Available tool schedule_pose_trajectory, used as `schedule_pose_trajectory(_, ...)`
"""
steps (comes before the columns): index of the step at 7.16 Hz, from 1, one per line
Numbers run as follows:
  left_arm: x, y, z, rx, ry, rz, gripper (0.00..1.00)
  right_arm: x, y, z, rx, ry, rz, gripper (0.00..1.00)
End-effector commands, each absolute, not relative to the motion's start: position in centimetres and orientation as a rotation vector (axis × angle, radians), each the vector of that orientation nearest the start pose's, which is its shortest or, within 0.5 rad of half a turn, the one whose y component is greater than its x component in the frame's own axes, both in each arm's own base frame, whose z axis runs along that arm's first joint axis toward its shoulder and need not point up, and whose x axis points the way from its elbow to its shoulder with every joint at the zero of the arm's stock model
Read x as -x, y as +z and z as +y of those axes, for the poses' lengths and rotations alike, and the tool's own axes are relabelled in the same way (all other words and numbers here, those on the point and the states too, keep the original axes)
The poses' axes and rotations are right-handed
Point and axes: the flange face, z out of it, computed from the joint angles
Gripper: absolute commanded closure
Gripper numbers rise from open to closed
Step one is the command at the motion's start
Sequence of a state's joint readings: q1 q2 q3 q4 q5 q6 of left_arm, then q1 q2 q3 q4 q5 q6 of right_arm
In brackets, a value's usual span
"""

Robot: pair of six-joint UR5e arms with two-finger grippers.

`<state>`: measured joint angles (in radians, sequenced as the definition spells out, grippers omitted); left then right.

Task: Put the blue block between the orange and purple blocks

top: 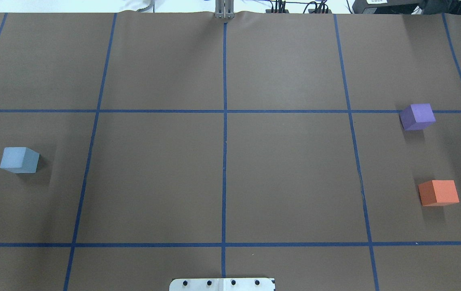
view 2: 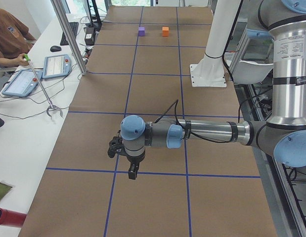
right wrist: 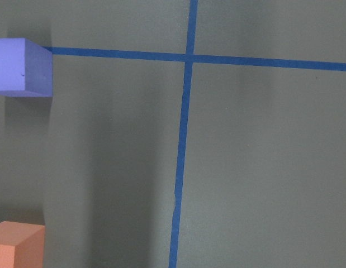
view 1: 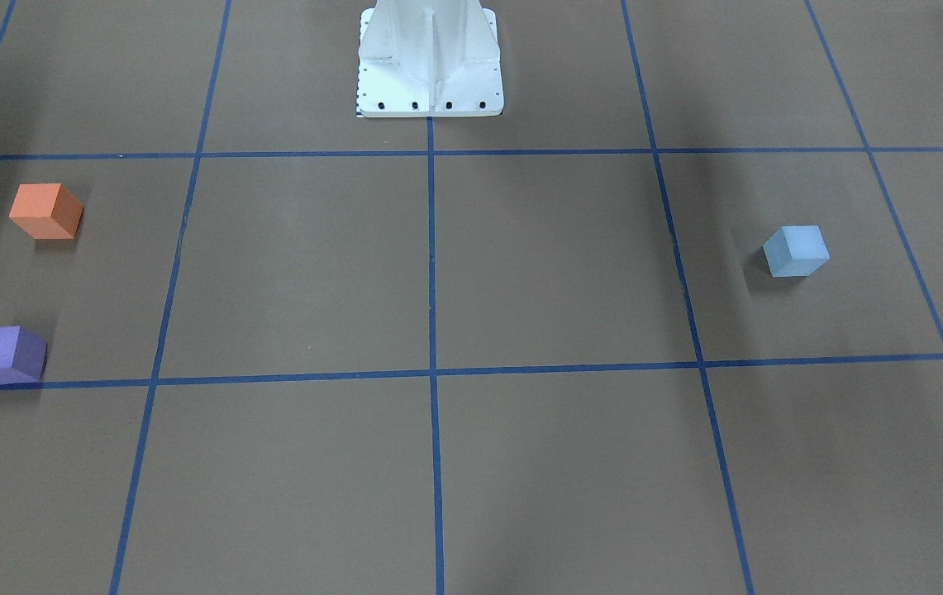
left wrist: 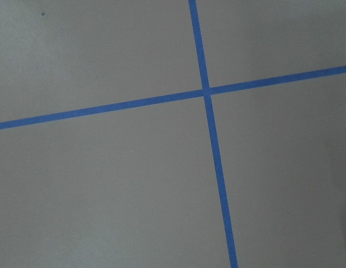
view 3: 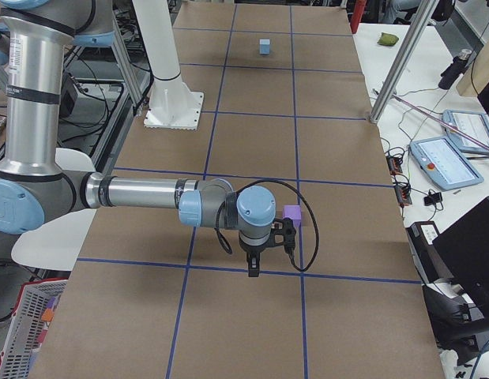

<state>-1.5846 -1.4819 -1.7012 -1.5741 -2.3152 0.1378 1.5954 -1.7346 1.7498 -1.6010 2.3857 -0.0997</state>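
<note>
The light blue block [view 1: 796, 251] sits alone on the brown table, at the left in the overhead view [top: 19, 160]. The orange block [top: 438, 192] and the purple block [top: 417, 116] stand apart at the right, with a gap between them. Both also show in the right wrist view, purple [right wrist: 22, 67] and orange [right wrist: 16, 245]. My left gripper [view 2: 132, 174] hangs above the table in the exterior left view. My right gripper [view 3: 253, 271] hangs near the purple block [view 3: 292, 215]. I cannot tell whether either is open or shut.
The white robot pedestal [view 1: 430, 66] stands at the table's middle edge. Blue tape lines [top: 224, 121] mark a grid. An operator [view 2: 9, 39] with a grabber stick, tablets [view 2: 54, 66] and a metal post [view 2: 68, 37] are beside the table.
</note>
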Motion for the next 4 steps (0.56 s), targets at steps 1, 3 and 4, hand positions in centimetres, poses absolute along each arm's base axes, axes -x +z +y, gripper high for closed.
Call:
schedule_pose_trajectory(1, 7.3, 63.3, -45.7, -0.111, 0.140, 0.732, 0.00, -7.2, 63.2, -42.3, -0.065, -0.076, -0.800, 0.00)
schedule_pose_trajectory(3, 6.6, 57.3, -45.9, -0.189, 0.184, 0.728, 0.00, -7.2, 62.3, -42.3, -0.081, -0.083, -0.802, 0.00)
schedule_pose_trajectory(4, 6.1, 55.0, -46.0, -0.233, 0.209, 0.734, 0.00, -7.3, 61.9, -42.3, -0.088, -0.084, -0.802, 0.00)
